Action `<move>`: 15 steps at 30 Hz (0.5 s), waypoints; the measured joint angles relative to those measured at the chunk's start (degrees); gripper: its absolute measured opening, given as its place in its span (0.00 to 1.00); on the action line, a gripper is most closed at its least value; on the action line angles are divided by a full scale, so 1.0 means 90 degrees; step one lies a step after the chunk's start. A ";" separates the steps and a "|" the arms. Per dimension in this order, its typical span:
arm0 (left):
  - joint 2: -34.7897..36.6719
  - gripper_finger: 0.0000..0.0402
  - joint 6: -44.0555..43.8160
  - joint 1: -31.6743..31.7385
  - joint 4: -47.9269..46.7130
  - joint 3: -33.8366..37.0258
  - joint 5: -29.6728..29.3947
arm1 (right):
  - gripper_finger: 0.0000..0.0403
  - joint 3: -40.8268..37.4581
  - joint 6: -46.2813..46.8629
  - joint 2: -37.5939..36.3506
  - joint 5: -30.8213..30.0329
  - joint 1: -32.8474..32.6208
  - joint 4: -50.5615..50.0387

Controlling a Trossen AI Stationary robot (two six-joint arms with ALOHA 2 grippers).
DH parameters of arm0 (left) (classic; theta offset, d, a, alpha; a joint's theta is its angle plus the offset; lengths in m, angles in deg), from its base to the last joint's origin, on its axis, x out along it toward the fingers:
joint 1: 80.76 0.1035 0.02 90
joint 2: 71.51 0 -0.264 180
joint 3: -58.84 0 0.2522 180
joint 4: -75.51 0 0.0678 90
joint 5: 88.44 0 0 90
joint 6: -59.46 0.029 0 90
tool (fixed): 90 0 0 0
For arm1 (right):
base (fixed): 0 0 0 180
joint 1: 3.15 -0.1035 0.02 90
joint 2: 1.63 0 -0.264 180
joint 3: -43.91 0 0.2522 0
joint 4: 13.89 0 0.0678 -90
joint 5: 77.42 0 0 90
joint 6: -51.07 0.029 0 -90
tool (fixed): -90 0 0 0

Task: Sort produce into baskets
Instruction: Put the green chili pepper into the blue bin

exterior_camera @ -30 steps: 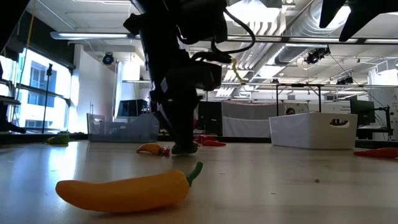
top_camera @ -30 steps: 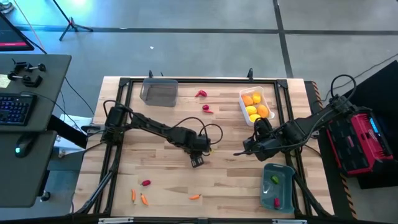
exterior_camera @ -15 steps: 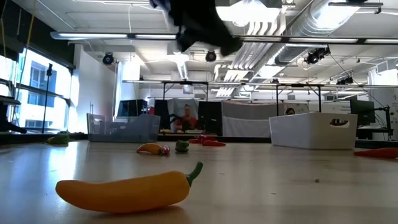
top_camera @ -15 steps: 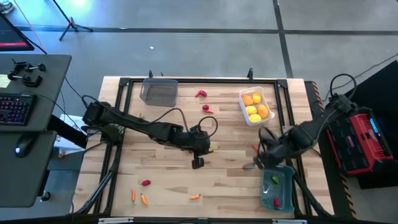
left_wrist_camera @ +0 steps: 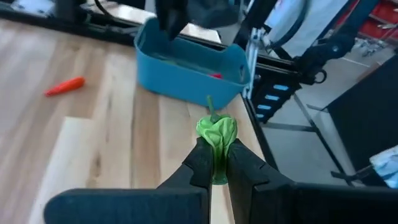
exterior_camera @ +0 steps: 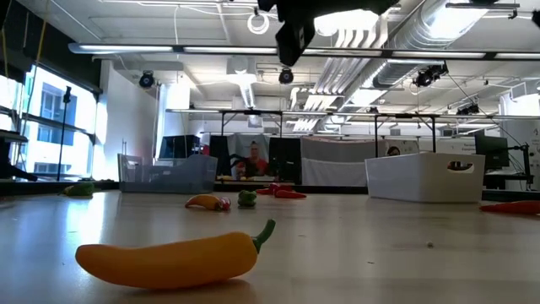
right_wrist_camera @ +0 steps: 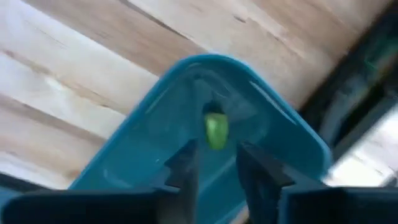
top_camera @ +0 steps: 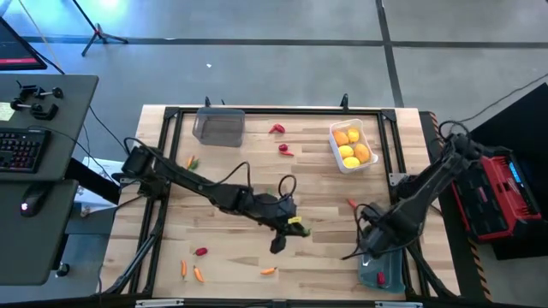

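My left gripper [left_wrist_camera: 216, 152] hangs above the table's middle [top_camera: 294, 228], shut on a small green pepper [left_wrist_camera: 217, 130]. My right gripper [right_wrist_camera: 217, 155] points down over the blue basket [right_wrist_camera: 283, 140] at the near right [top_camera: 366, 248]. Its fingers stand slightly apart with nothing between them. Another green pepper [right_wrist_camera: 216, 132] lies on that basket's floor. The white basket [top_camera: 336, 154] holds yellow-orange fruits [top_camera: 352, 145]. The clear grey basket [top_camera: 218, 127] stands at the far left. In the low view a yellow pepper [exterior_camera: 169, 257] lies on the table close to the camera. My left gripper pinches the green pepper's body [left_wrist_camera: 216, 148] between its two fingertips [left_wrist_camera: 200, 160]. The pepper's stem [left_wrist_camera: 210, 104] points away from the gripper. The fingers slant gently down toward the blue basket [left_wrist_camera: 186, 68]. The pepper is lifted clear of the table.
Red peppers lie at the far middle [top_camera: 276, 129] [top_camera: 285, 150], right of centre [top_camera: 351, 204] and near left [top_camera: 201, 251]. Small orange peppers lie along the near edge. A green piece [top_camera: 192, 162] lies at the left. A black frame [top_camera: 274, 111] rims the table.
My left gripper has risen off the table with the green pepper, moved toward the near right and tipped from pointing down to a slant. My right gripper has swung from right of centre toward the near edge and now hangs over the blue basket.
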 joint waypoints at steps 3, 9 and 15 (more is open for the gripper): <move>-0.0028 0.02 -0.0009 -0.0074 0.0111 -0.0001 0.0015 | 0.10 -0.0292 -0.0283 0.0169 -0.0220 0.0083 0.0383; -0.0028 0.02 -0.0492 -0.0113 0.0303 -0.0003 0.0000 | 0.04 -0.0446 -0.0596 0.0286 -0.0907 0.0110 0.0384; -0.0028 0.02 -0.0730 -0.0113 0.0354 -0.0003 0.0044 | 0.05 -0.0446 -0.0996 0.0282 -0.1422 0.0168 0.0692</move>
